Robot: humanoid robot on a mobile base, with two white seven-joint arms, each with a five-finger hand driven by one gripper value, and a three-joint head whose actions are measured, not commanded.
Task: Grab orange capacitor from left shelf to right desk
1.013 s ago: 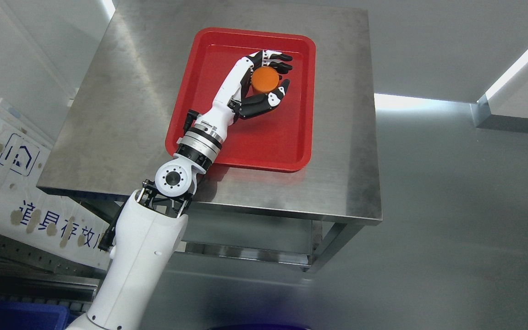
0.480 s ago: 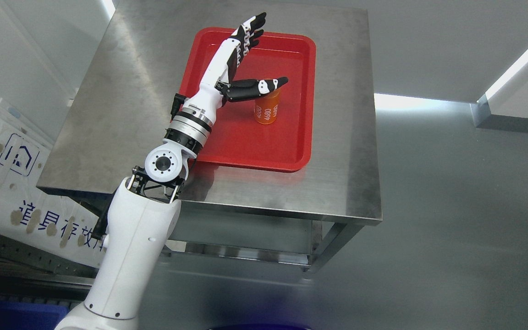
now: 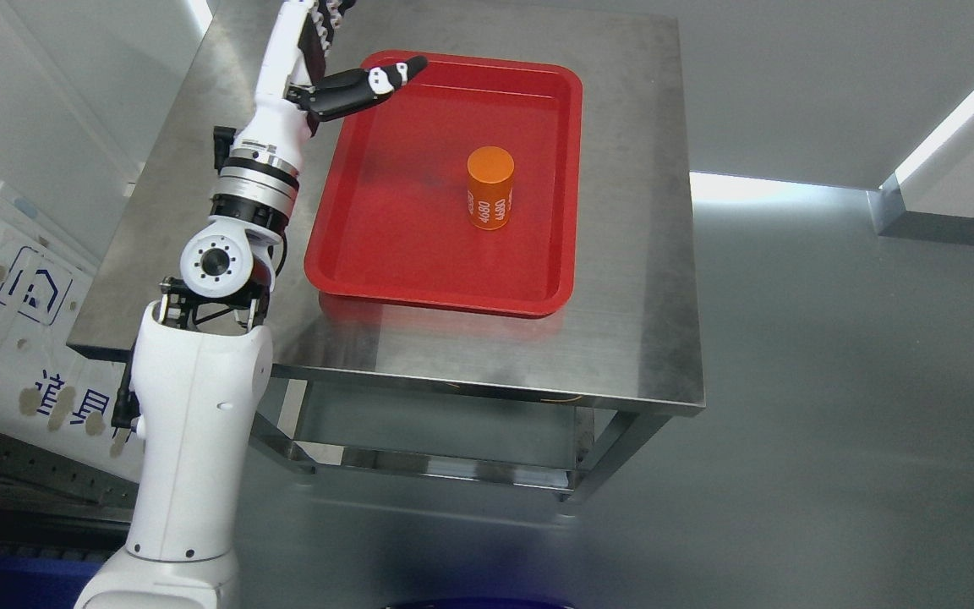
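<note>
1. Head view: left hand is hanging over the upper left corner of the red tray, fingers spread and gripping nothing; thumb is sticking out toward the right, other fingers are running off the top edge so only partly visible.
2. Left arm is coming up from the lower left, alongside the left edge of the steel desk. Right hand is not showing anywhere.
3. Orange capacitor is standing upright in the tray, right of its middle, well apart from the hand and touching nothing but the tray floor.
4. Tray is sitting flat on the desk, nothing else in it.
5. Step, judging from the layout: placement looks finished, capacitor is resting on the desk side and the hand is clear of it, so the retreat is what is in hand.
6. Next move is probably just calling for the arm to be drawn out leftward, keeping the thumb above the tray rim; no regrasp looks needed.
7. Capacitor look: short orange cylinder, flat round top, white digits printed down the side, reading roughly 4680.
</note>
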